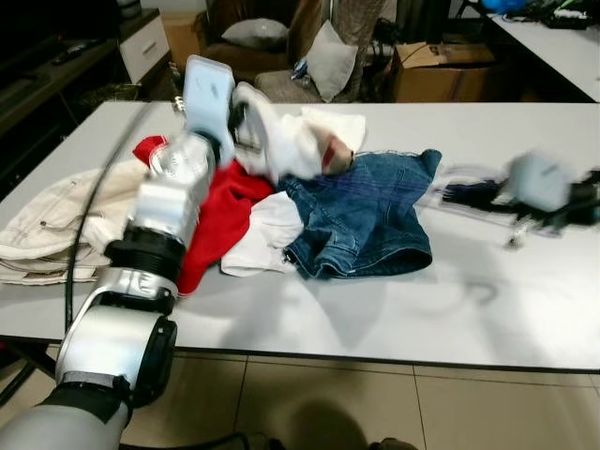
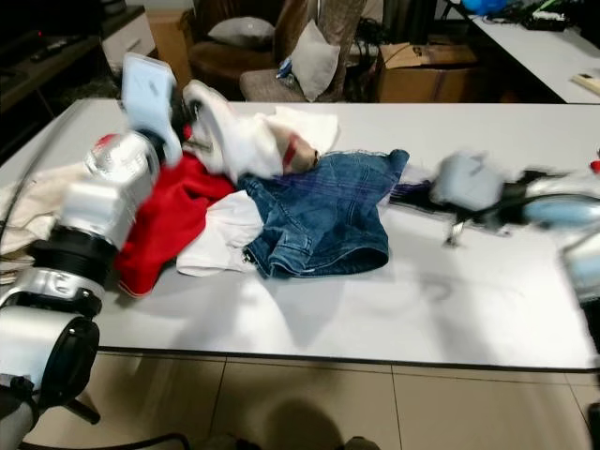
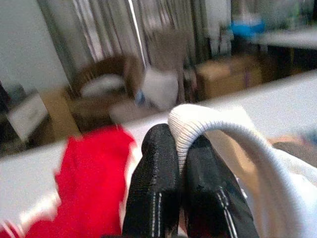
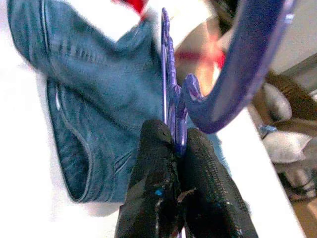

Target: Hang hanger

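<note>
From the head, the left gripper (image 1: 246, 114) lifts a white garment (image 1: 281, 141) above the worktop (image 1: 487, 309) (blurred). Its wrist shows fingers (image 3: 153, 198) clamped on a ribbed edge. The right gripper (image 4: 179, 148) pinches the purple hanger (image 4: 233, 74) over denim (image 4: 89, 99).

Glossy, seemingly plastic purple hanger (image 4: 233, 69)

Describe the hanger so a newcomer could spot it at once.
Start at the white table with the clothes pile. Right of the denim garment, the right gripper has its fingers clamped on the hanger. It is the one purple, hard, hooked thing beside soft cloth.
</note>
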You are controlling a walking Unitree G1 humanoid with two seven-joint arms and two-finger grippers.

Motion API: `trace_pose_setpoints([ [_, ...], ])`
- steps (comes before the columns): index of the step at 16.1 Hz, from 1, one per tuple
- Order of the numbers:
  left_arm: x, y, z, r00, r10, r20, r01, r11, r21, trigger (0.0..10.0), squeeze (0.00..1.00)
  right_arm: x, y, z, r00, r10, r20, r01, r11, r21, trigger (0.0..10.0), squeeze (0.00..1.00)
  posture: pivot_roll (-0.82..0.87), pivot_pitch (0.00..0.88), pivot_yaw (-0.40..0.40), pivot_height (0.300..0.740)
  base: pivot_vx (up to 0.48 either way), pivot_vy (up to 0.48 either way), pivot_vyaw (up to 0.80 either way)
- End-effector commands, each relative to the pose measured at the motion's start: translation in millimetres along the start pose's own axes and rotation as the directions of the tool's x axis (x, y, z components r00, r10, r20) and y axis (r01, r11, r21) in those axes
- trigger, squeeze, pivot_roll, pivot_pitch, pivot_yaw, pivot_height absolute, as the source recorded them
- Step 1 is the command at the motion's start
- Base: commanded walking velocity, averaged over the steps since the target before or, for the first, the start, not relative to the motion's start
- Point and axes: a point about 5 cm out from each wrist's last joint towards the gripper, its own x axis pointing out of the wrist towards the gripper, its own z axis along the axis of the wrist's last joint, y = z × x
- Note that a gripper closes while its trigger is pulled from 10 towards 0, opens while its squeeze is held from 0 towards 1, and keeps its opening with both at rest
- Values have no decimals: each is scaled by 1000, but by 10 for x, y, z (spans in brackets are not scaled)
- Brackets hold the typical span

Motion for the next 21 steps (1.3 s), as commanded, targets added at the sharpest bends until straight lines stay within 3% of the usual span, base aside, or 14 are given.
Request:
trace_pose_setpoints([
  [1, -18, -24, -185, 998, -34, -61, 35, 999, 2, 10000, 0, -101, -70, 157, 999, 2, 54, -3, 1000, 7, 10000, 0, -155, 0, 116, 740, 0, 0, 0],
  [2, -58, -32, -362, 992, -58, -113, 58, 998, -2, 10000, 0, -219, -74, 250, 996, 40, 78, -43, 998, 38, 10000, 0, -159, 0, 123, 740, 0, 0, 0],
  [4, -105, -2, -501, 990, -45, -137, 42, 999, -28, 10000, 1000, -363, -38, 376, 987, 104, 124, -115, 990, 84, 10000, 0, -161, 0, 124, 740, 0, 0, 0],
  [6, -151, -15, -463, 991, -120, -66, 109, 983, -149, 10000, 1000, -400, -167, 435, 985, -55, 166, 32, 990, 137, 10000, 0, -162, 0, 123, 740, 0, 0, 0],
  [7, -224, -83, -356, 972, -231, 45, 234, 939, -252, 10000, 1000, -370, -217, 386, 973, -176, 151, 140, 965, 222, 10000, 0, -157, 0, 120, 740, 0, 0, 0],
  [8, -345, -135, -276, 938, -323, 123, 346, 886, -309, 10000, 1000, -332, -180, 327, 962, -246, 117, 207, 939, 273, 10000, 0, -152, 0, 118, 740, 0, 0, 0],
  [9, -412, -145, -257, 924, -355, 140, 382, 872, -306, 10000, 1000, -319, -145, 288, 958, -273, 91, 234, 922, 310, 10000, 0, -152, 0, 118, 740, 0, 0, 0],
  [11, -698, -139, -162, 876, -438, 201, 481, 817, -317, 10000, 1000, -312, 13, 175, 940, -342, 17, 305, 858, 413, 10000, 0, -147, 0, 117, 740, 0, 0, 0],
  [13, -1067, -202, 152, 802, -448, 395, 586, 720, -372, 10000, 1000, -262, 273, 164, 900, -435, -27, 379, 750, 543, 10000, 0, -150, 0, 113, 740, 0, 0, 0],
  [16, -1074, -264, 217, 837, -342, 426, 521, 736, -433, 10000, 1000, -76, 389, 227, 828, -555, -80, 493, 651, 577, 10000, 0, -150, 0, 109, 740, 0, 0, 0],
  [17, -956, -287, -12, 937, -198, 290, 310, 851, -423, 10000, 412, 187, 543, 192, 739, -650, -179, 592, 499, 633, 10000, 0, -144, 0, 94, 740, 0, 0, 0],
  [18, -955, -317, -86, 958, -158, 239, 245, 885, -395, 10000, 396, 277, 625, 180, 689, -687, -230, 630, 412, 658, 10000, 0, -143, 0, 88, 740, 0, 0, 0],
  [19, -960, -360, -162, 969, -163, 188, 220, 913, -342, 10000, 388, 345, 696, 195, 661, -710, -244, 636, 358, 683, 10000, 0, -143, 0, 88, 740, 0, 0, 0],
  [21, -966, -438, -208, 972, -166, 166, 213, 921, -327, 10000, 392, 451, 811, 210, 634, -718, -287, 662, 313, 680, 10000, 0, -146, 0, 73, 740, 0, -240, 0],
])
